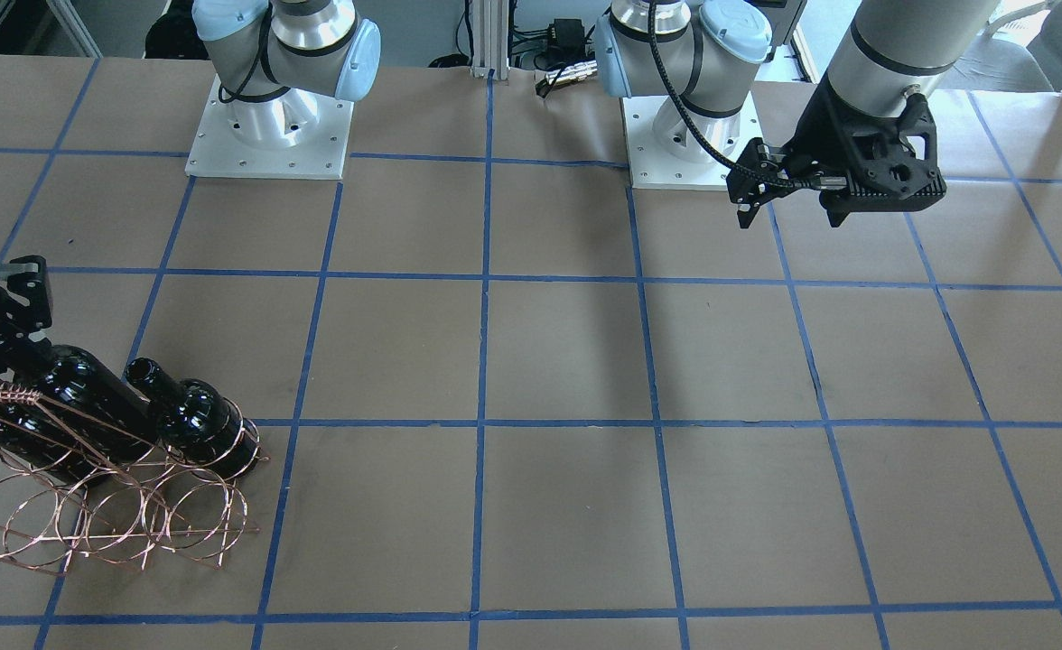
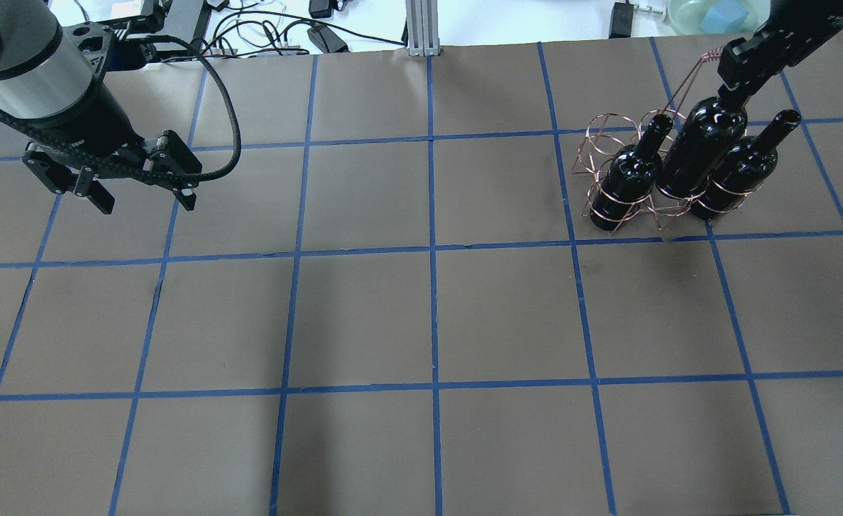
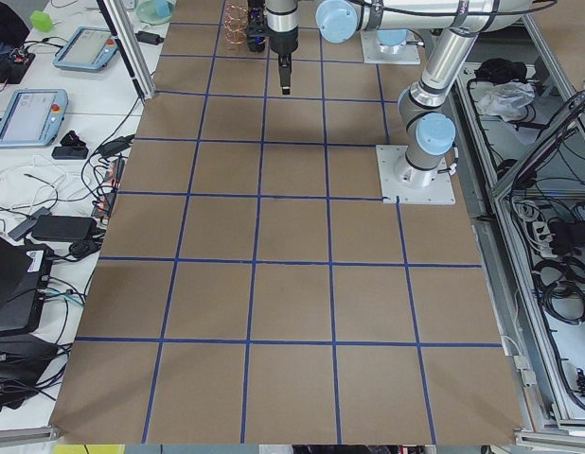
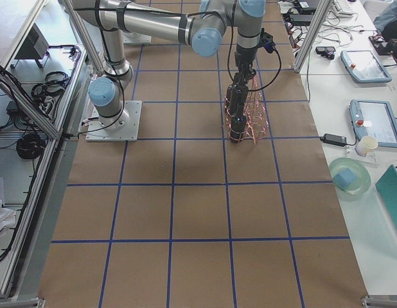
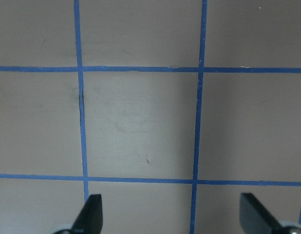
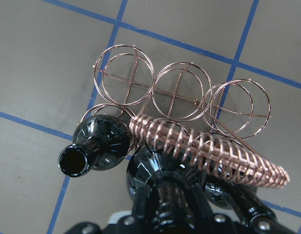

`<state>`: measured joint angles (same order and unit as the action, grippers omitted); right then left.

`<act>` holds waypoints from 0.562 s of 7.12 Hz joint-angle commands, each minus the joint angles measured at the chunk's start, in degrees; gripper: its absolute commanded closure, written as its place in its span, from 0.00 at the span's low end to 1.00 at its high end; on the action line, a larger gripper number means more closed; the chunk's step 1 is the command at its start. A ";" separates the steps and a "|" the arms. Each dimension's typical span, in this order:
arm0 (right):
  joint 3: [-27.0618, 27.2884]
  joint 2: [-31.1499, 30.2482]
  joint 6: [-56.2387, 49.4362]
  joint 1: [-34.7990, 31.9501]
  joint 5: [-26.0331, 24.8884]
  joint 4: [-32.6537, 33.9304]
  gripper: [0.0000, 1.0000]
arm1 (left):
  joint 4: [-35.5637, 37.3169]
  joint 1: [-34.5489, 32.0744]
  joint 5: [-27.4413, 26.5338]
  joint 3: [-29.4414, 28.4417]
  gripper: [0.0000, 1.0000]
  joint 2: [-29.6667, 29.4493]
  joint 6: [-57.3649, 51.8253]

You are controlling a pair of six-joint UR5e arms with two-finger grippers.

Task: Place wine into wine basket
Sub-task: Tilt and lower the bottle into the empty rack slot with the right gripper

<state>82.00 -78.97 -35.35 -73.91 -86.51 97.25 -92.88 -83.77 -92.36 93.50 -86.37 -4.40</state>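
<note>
The copper wire wine basket (image 2: 601, 136) stands at the table's far right, and three dark wine bottles sit in its near row of rings. My right gripper (image 2: 733, 89) is shut on the neck of the middle wine bottle (image 2: 701, 147), which rises higher than its neighbours (image 2: 626, 183) (image 2: 740, 172). In the right wrist view that neck (image 6: 162, 190) runs up between my fingers, beside the twisted handle (image 6: 209, 151) and an open-mouthed bottle (image 6: 104, 141). The far row of rings (image 6: 179, 92) holds nothing. My left gripper (image 2: 145, 203) hangs open over bare table, far left, fingers (image 5: 92, 214) spread wide.
Brown paper with a blue tape grid covers the table (image 2: 429, 322). The two arm bases (image 1: 269, 135) (image 1: 694, 135) are bolted at the robot's side. Cables and a bowl (image 2: 708, 14) lie beyond the far edge.
</note>
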 commanded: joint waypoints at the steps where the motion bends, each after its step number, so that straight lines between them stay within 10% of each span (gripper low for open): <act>1: 0.09 1.62 -0.33 0.17 0.03 0.92 1.00 | 0.15 -0.16 0.77 0.01 0.00 -0.20 0.45; 4: 3.23 2.86 -0.33 0.25 0.11 6.08 1.00 | 0.50 -0.16 0.69 0.01 0.00 -0.29 0.27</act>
<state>83.27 -76.45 -35.70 -73.72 -86.41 100.33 -92.44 -83.93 -91.59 93.51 -86.76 -3.94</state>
